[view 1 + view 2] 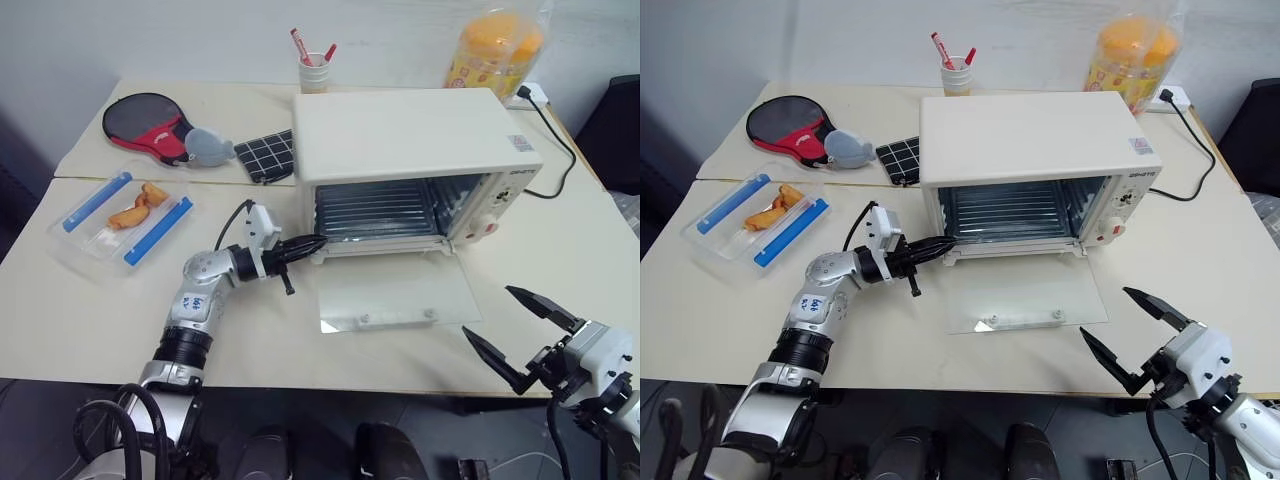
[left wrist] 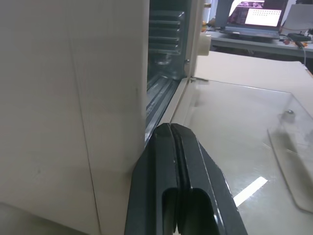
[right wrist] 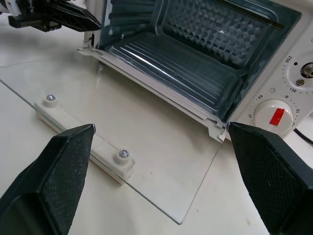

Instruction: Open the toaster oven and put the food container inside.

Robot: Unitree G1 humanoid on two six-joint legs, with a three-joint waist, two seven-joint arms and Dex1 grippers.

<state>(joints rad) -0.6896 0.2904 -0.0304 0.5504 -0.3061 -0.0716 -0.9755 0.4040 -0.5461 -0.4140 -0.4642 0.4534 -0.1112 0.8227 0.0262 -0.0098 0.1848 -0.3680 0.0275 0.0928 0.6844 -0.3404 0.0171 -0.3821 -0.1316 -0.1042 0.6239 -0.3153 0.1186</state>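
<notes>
The right hand point(image 1: 515, 330) is closest, down at about 5 o'clock over the near edge of the desk point(image 1: 90, 320). Its two black fingers are spread wide apart and hold nothing.

The oven point(image 1: 410, 140) sits in the middle of the desk. Its glass door point(image 1: 395, 295) is down flat on the desk, and the white handle point(image 3: 83, 127) is on the door's near end. You can see the wire rack point(image 1: 375, 210) inside. A white knob with a red mark point(image 3: 277, 116) is on the front, at the oven's right side. A black cord point(image 1: 560, 140) runs away at 2 o'clock.

The left hand point(image 1: 320, 241) is at the oven's front left corner, by the door hinge. Its fingers are pressed tight together with nothing between them.

The food box point(image 1: 125, 215) lies at 9 o'clock, well apart from the oven. It has two blue clips and orange-brown bits inside.

Behind it, at 10 o'clock, is a red and black paddle point(image 1: 150, 125). A cup point(image 1: 314, 70) of pens stands at 12 o'clock. A tall jar point(image 1: 490, 50) of orange snacks is at 1 o'clock.
</notes>
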